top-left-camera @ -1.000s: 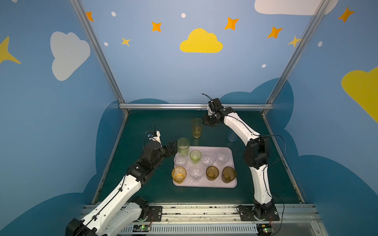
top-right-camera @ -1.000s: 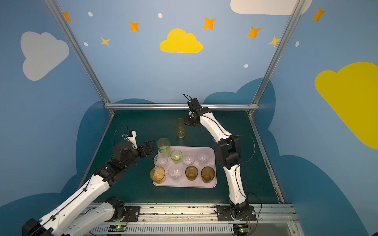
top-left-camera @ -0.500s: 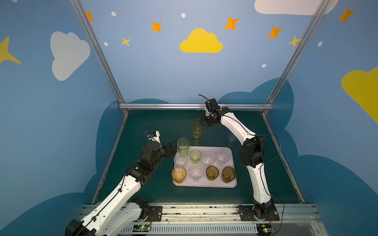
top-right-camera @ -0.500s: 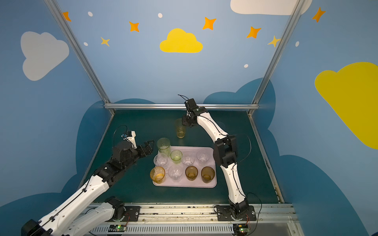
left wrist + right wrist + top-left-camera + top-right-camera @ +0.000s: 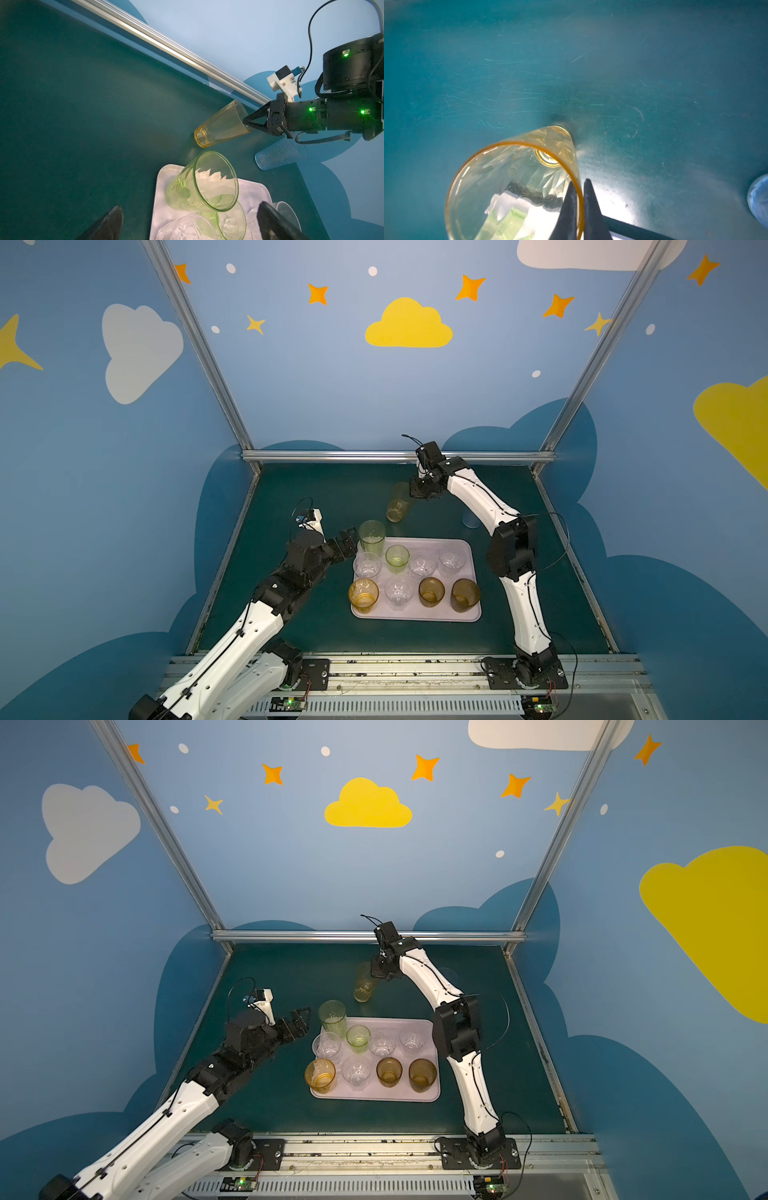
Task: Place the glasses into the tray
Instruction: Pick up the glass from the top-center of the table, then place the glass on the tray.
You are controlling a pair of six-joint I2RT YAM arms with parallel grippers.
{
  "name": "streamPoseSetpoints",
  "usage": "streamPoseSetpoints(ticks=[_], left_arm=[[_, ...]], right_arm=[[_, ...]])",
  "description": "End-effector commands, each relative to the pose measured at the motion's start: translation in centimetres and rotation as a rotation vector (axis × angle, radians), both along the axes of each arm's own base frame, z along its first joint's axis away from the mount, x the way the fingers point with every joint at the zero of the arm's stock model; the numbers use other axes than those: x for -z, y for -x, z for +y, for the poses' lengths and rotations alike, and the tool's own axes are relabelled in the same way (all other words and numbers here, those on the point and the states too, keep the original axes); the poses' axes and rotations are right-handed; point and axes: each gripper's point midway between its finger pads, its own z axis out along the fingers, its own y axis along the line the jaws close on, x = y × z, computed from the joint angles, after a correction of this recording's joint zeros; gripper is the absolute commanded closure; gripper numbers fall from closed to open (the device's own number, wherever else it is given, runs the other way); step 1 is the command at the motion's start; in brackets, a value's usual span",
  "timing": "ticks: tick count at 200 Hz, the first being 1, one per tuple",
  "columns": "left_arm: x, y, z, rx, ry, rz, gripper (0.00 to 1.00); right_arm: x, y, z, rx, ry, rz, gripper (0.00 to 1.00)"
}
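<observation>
Pinches the rim of the tall amber glass in the closed right gripper, one finger inside and one outside, with the glass tilted over the green table just beyond the tray. Holds the left gripper spread wide and empty beside the tall green glass on the tray's far left corner. Shows nine glasses upright in the tray and a pale blue glass outside it, near the right arm.
</observation>
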Motion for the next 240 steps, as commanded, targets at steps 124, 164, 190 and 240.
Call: streamPoseSetpoints(ticks=[124,164,190,240], left_arm=[[0.2,0.0,0.4,-0.028,0.009,0.024,0.0],[0.1,0.0,0.3,-0.027,0.017,0.026,0.0],[0.3,0.0,0.3,-0.028,0.017,0.03,0.0],[0.3,0.0,0.4,-0.029,0.017,0.035,0.0]], right_arm=[[-6.5,7.4,-1.3,-0.084,0.113,-0.044,1.0],[-6.0,9.2,-2.1,-0.09,0.167,-0.043,1.0],[-5.8,9.9,-2.8,-0.081,0.197,-0.045,1.0],[-4.8,10.9,-3.7,-0.072,0.227,-0.025,1.0]])
